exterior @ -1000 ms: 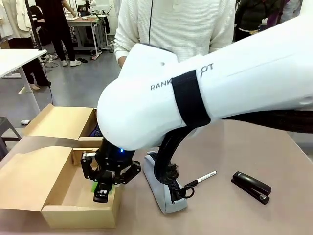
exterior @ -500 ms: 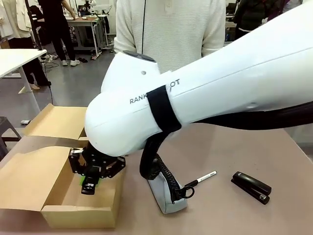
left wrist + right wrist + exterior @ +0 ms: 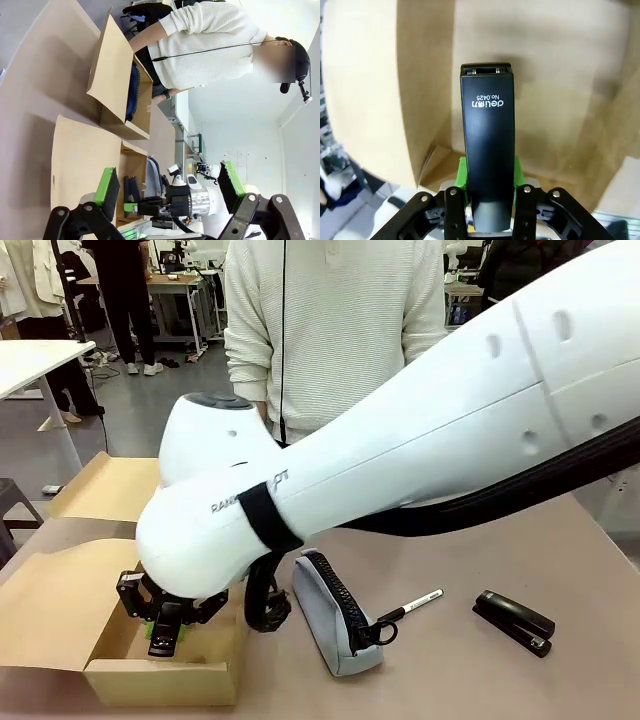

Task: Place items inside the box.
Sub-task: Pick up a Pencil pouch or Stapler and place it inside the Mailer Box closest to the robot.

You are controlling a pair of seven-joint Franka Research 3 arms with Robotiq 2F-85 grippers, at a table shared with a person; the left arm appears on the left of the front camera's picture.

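My right gripper [image 3: 165,628] is shut on a black stapler [image 3: 161,640] and hangs low inside the open brown box [image 3: 165,680] at the near left. In the right wrist view the stapler [image 3: 488,145] sits between the green pads, pointing at the box's floor [image 3: 555,75]. Right of the box, a grey pouch [image 3: 335,620], a white pen with a black cap [image 3: 415,605] and a second black stapler [image 3: 513,620] lie on the table. My left gripper [image 3: 169,182] is open and empty, looking across at the box [image 3: 80,160].
A shorter brown box [image 3: 110,490] holding something dark blue stands behind the near one. A person in a white sweater [image 3: 340,330] stands at the far edge. My right arm [image 3: 400,460] spans the table's middle. The box's wide lid flap [image 3: 55,600] lies open to the left.
My right arm has swung left and lower, carrying the stapler from the box's right part toward its left part, deeper inside.
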